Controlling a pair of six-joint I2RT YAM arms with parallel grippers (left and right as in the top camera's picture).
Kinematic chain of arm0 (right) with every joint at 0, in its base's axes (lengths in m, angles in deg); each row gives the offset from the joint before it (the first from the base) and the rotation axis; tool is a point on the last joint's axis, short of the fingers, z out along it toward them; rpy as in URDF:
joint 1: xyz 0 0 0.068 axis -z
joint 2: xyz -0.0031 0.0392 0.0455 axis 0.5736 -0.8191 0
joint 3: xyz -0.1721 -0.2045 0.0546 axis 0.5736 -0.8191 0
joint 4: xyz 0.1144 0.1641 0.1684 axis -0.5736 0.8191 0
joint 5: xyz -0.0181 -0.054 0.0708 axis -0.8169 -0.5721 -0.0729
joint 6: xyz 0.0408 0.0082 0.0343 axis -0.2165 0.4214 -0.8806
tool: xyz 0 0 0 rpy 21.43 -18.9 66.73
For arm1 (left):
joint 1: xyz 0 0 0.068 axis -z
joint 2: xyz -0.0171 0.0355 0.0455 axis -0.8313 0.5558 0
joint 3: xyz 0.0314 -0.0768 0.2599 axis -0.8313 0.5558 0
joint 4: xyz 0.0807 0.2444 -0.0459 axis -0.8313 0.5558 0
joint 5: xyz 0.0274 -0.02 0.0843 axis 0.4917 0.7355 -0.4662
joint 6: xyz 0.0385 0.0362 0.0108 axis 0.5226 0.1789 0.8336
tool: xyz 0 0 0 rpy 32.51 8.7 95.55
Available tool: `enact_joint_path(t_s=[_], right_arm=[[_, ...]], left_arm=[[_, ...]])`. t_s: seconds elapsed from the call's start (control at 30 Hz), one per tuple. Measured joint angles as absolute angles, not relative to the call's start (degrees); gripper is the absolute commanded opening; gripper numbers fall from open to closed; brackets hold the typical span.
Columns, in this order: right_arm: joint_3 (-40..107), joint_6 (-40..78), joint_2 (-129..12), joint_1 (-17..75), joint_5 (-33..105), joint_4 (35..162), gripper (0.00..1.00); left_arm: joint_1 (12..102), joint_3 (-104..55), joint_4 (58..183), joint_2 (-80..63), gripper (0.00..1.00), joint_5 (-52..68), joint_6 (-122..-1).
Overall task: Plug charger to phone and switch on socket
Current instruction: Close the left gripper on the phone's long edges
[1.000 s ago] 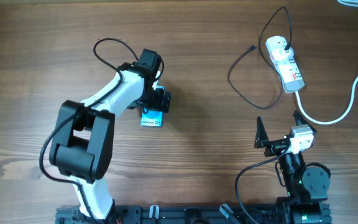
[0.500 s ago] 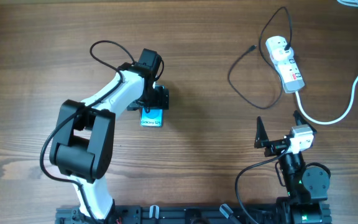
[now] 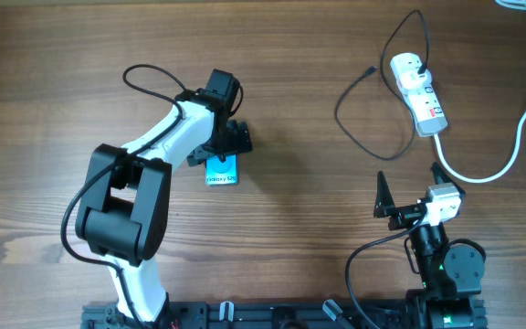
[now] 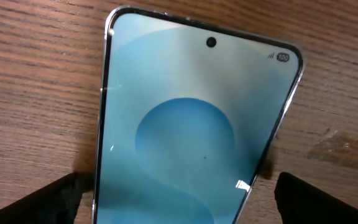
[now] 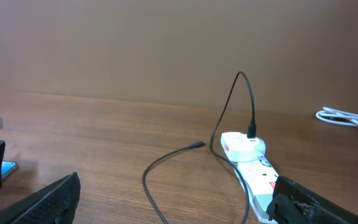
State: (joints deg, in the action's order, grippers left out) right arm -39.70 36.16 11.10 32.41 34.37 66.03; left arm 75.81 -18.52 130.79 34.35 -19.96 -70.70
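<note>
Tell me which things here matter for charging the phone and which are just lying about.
For the job: phone, charger, socket.
Lying about: nothing; the thick white cord trailing from the socket feeds it.

One socket, and one charger plugged into it. One phone too, lying well left of that socket.

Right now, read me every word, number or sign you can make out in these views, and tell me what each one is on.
"Galaxy": on the lower part of the phone's face, overhead view; the characters after it are too small to read for sure.
"100": in the top corner of the phone's screen, left wrist view, beside small signal bars.
Power strip: red marks, too small to read.
</note>
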Motion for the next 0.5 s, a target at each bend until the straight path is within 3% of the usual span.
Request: enact_joint_path(t_s=[0.37,0.5], right_arm=[[-39.7,36.2,11.1,32.4,34.4,66.1,1.00],[-39.7,36.2,11.1,32.4,34.4,66.1,1.00]], left_arm=[[75.8,-18.5,130.9,34.5,1.00,-21.0,-57.3],[75.8,-18.5,130.6,34.6,0.92,-21.5,-55.5]])
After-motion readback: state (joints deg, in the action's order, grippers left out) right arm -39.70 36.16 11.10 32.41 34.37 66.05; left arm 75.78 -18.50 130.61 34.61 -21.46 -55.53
